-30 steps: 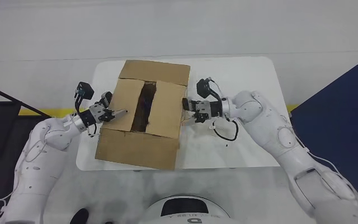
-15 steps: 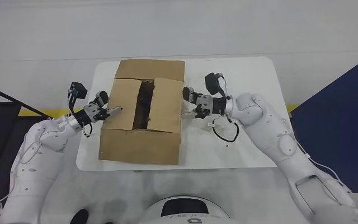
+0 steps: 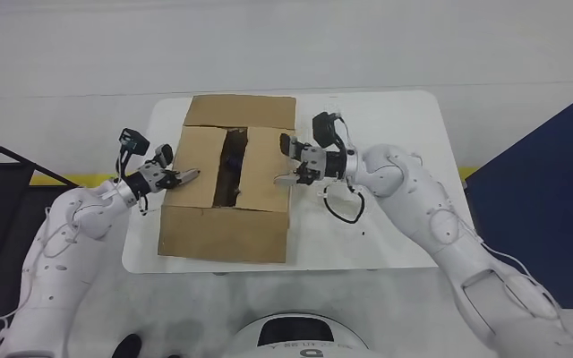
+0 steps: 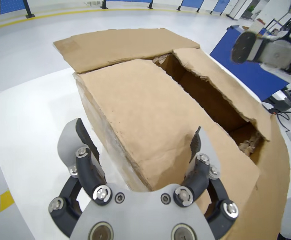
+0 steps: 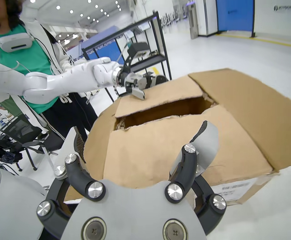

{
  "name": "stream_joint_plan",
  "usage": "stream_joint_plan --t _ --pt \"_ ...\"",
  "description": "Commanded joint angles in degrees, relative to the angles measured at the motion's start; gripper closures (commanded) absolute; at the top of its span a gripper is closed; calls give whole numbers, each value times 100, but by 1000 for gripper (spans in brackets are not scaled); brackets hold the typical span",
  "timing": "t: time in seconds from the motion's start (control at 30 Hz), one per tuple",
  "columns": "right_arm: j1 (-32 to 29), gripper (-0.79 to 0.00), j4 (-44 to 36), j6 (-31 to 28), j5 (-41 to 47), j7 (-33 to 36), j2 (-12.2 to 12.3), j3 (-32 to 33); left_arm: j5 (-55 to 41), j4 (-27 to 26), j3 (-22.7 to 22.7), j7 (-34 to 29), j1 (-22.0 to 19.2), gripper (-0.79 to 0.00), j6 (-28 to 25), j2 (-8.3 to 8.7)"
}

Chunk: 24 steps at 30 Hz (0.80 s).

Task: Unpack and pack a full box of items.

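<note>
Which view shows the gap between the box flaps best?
Left wrist view: the gap shows its whole length, torn edges and inner wall. The top view gives a dark slit; the right wrist view a low-angle glimpse.

2 glossy white arms (image 3: pixel 421 192), black cables (image 3: pixel 345 221), left gripper (image 4: pixel 138 124) grey-fingered, silver screws (image 4: pixel 102 192)

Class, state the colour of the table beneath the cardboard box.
White; the table shows best in the top view.

Pale grey floor (image 3: pixel 286 45), yellow line (image 3: pixel 54 178) across it (glossy finish). Blue partitions (image 5: pixel 234 14), black shelving rack (image 5: pixel 156 59), black office chair (image 5: pixel 16 129), ceiling lights (image 5: pixel 71 11). White rounded worktop (image 3: pixel 394 224).
</note>
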Motion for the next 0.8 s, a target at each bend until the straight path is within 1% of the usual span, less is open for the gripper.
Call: stream_joint_plan --t 0.0,0.1,0.23,0.3,0.37,0.43,0.53,0.63,0.77 --pt "-21 -785 -18 -14 -10 -32 11 37 100 11 52 41 -9 -785 77 -10" --pt "-21 -785 -18 -14 -10 -32 11 37 215 -24 105 -4 -41 -785 108 -14" --pt "-40 -785 -2 37 25 -81 12 62 210 -31 174 -81 -106 -785 358 -33" --pt "-165 -785 165 311 290 -556 31 346 174 -17 205 -114 -135 -785 417 -42" --pt "-211 -785 453 703 506 -965 34 596 25 -17 232 -133 -150 -785 407 -52" --pt "-165 -785 764 769 988 -1082 -6 645 -165 -38 220 -178 -147 -785 333 -53" --pt "176 -785 1463 1527 1231 -862 -123 519 -435 -93 105 -237 -131 -785 270 -35" --pt "541 -785 2051 2037 1570 -413 -325 190 -720 -145 -60 -192 -47 -785 228 -15" --pt "969 -785 2730 2136 2037 164 -612 -186 -1078 -115 -373 -111 128 -785 172 26"
